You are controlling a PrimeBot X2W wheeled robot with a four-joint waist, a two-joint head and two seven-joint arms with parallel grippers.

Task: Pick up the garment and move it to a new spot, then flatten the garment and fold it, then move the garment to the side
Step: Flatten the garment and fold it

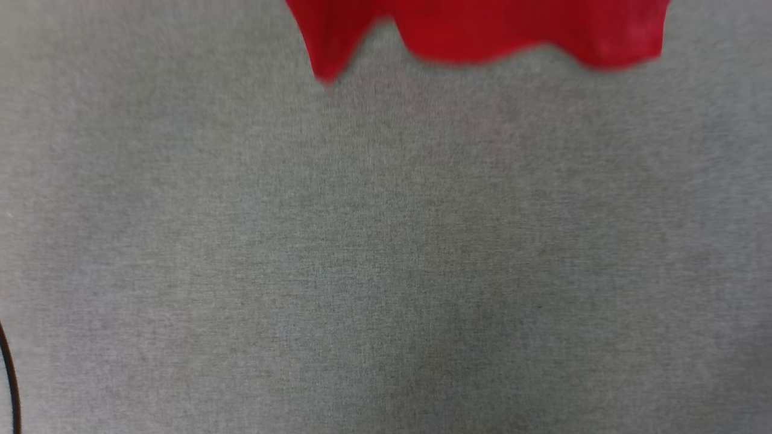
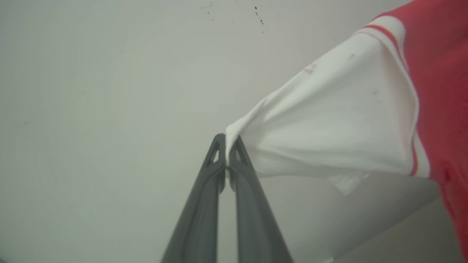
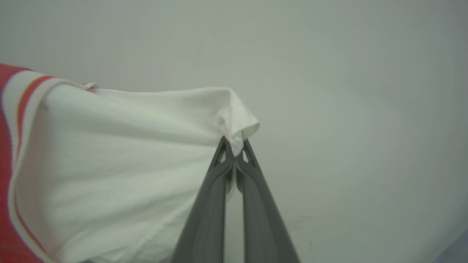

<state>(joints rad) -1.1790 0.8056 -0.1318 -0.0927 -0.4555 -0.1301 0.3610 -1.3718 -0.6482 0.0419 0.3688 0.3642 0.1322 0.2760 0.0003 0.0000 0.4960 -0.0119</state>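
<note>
The garment [image 1: 482,27] hangs in the air, its wavy red bottom hem blurred along the top of the head view above the grey table. My left gripper [image 2: 227,140] is shut on the tip of one white sleeve [image 2: 329,120], which stretches away to the right toward striped trim and the red body. My right gripper [image 3: 234,146] is shut on the tip of the other white sleeve [image 3: 128,146], which spreads to the left toward the red body. Most of the garment's body is out of view.
A grey fabric-covered table [image 1: 386,241] spreads across the head view. A thin black cable [image 1: 11,374] curves at its lower left edge. Behind both grippers is a pale wall [image 2: 109,91] with a few small dark specks.
</note>
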